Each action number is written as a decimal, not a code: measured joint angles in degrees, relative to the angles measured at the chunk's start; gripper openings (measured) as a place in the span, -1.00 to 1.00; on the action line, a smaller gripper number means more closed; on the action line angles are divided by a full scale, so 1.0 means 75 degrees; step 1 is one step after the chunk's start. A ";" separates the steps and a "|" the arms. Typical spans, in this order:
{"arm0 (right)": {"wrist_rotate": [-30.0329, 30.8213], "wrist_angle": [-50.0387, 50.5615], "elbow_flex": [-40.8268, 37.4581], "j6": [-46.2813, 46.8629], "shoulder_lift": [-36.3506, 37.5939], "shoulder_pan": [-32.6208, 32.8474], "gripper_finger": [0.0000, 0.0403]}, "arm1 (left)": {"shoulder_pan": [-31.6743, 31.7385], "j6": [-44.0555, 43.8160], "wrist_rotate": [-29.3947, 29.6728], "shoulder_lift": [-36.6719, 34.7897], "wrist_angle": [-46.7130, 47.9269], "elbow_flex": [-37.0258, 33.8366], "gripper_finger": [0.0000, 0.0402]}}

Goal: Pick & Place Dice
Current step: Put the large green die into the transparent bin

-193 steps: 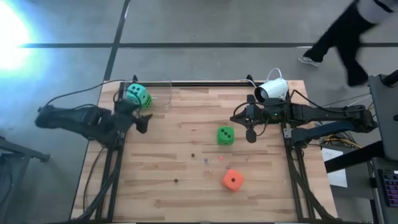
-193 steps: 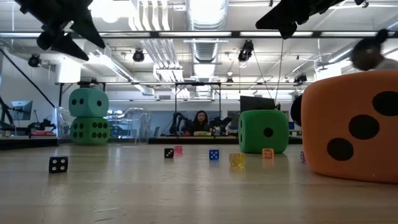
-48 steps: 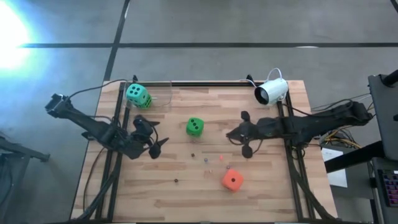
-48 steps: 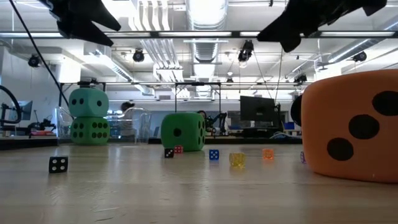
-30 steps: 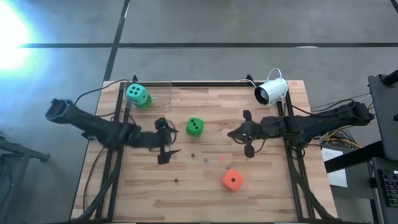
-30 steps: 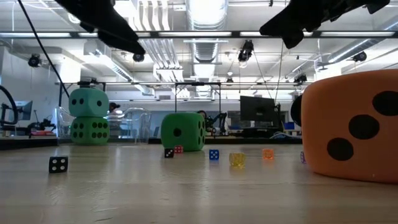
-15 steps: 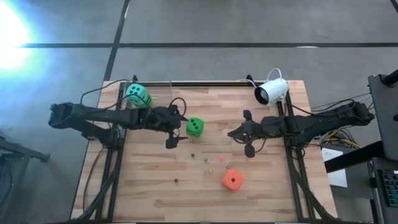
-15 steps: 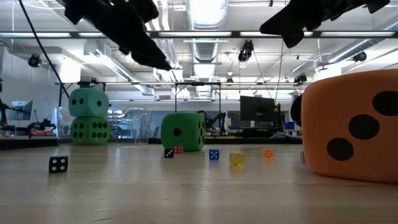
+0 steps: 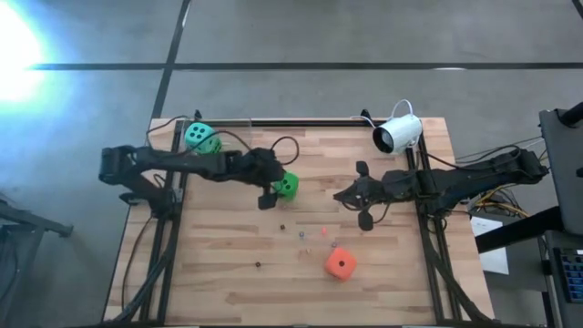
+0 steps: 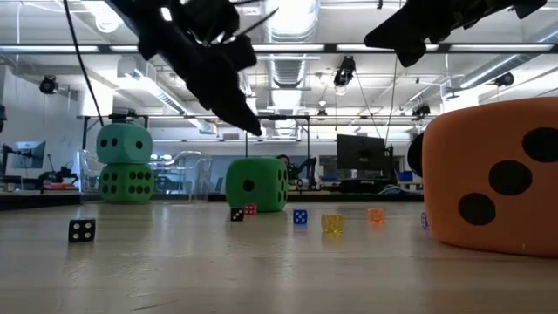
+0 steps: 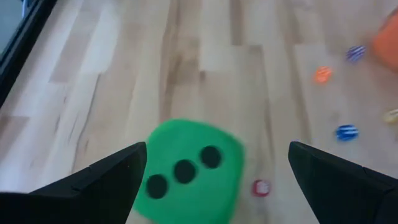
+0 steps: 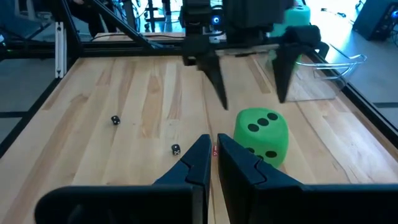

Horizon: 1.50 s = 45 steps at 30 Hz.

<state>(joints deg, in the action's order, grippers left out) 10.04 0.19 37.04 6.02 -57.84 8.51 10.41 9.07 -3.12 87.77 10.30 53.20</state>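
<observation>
A bright green die [image 9: 287,185] rests on the table near its middle, three pips up in the left wrist view [image 11: 186,171]. My left gripper [image 9: 271,187] hangs open just left of and above it, one finger [image 12: 216,81] standing to either side, touching nothing. A teal die [image 9: 202,138] sits on top of another green die [image 10: 124,183] at the far left corner. An orange-red die [image 9: 340,263] lies near the front. My right gripper [image 9: 349,194] waits shut, right of centre, above the table.
A clear container [image 9: 232,137] stands around the stacked dice at the far left corner. Several tiny coloured dice [image 9: 302,233] lie scattered between the green and orange-red dice. A white camera [image 9: 398,133] sits at the far right edge.
My left gripper has swung toward the table's right side and sunk toward the green die, staying open. The die has shifted to the left.
</observation>
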 joint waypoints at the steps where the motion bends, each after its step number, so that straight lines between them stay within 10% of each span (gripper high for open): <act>1: 0.0000 0.0001 0.0000 0.0000 0.0000 0.0000 -0.87 | 0.0083 0.0013 -0.0013 0.0125 0.0233 0.0150 0.95; 45: 0.0006 -0.0013 0.0003 -0.0023 0.0000 -0.0001 -0.87 | 0.0484 0.0414 -0.0280 0.1544 0.1449 0.1251 0.95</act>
<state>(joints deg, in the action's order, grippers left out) 10.09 0.09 37.06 5.85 -57.84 8.50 14.04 12.17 -5.22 99.35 21.16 62.58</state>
